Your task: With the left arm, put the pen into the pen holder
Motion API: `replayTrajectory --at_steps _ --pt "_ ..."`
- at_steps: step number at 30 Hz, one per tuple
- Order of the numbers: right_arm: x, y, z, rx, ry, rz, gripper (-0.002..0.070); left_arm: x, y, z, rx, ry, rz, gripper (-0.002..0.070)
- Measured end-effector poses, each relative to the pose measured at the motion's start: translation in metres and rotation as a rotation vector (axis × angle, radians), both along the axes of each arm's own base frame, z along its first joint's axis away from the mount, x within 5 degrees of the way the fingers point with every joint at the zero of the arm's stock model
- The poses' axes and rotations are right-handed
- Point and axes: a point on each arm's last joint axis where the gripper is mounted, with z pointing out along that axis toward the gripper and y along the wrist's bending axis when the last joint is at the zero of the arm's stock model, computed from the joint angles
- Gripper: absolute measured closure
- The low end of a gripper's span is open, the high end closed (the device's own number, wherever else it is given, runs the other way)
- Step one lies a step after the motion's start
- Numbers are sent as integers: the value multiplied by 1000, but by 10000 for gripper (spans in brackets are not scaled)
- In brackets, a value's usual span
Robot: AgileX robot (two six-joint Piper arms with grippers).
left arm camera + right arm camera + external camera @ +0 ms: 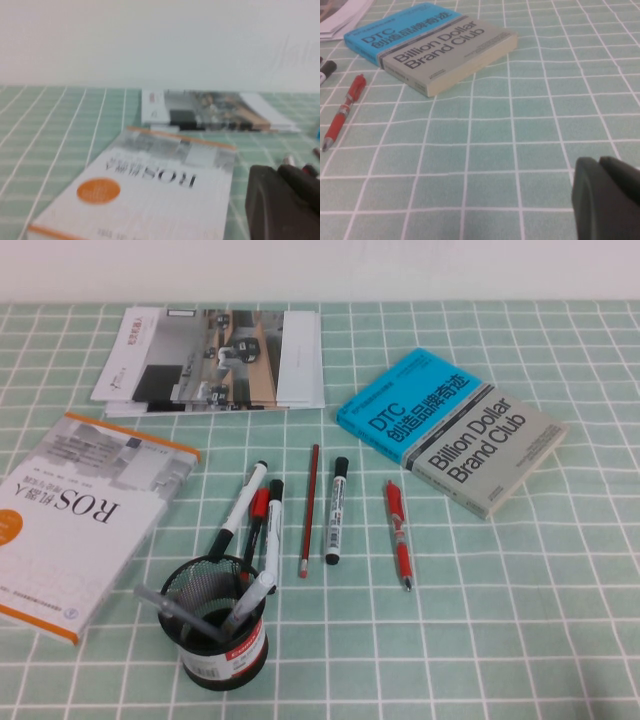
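Of the left pincer point(282, 202) we see only a dark edge in its own wrist view, low above the worktop point(500, 640) and facing the white book point(150, 195); we cannot tell how wide it stands, and it holds nothing we can see. The right pincer point(607, 197) is likewise only a dark corner, low over bare squares short of the blue-and-grey book point(440, 47) and the red pen point(342, 112); its width we cannot tell either. The high view shows neither pincer, but it alone shows the pen holder point(225, 640) near the front edge, with pens standing tilted inside it. To its right markers, a pencil and the red pen lie between it and the blue-and-grey book
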Motion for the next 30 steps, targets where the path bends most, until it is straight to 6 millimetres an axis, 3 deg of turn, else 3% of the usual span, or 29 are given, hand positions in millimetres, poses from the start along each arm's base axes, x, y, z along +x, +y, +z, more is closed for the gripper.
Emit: replayTrajectory --at_steps 14,30 --pt "0 0 0 0 0 0 696 -3 0 -27 10 274 2 678" --pt "0 0 0 0 0 0 696 -4 0 -28 32 293 4 678"
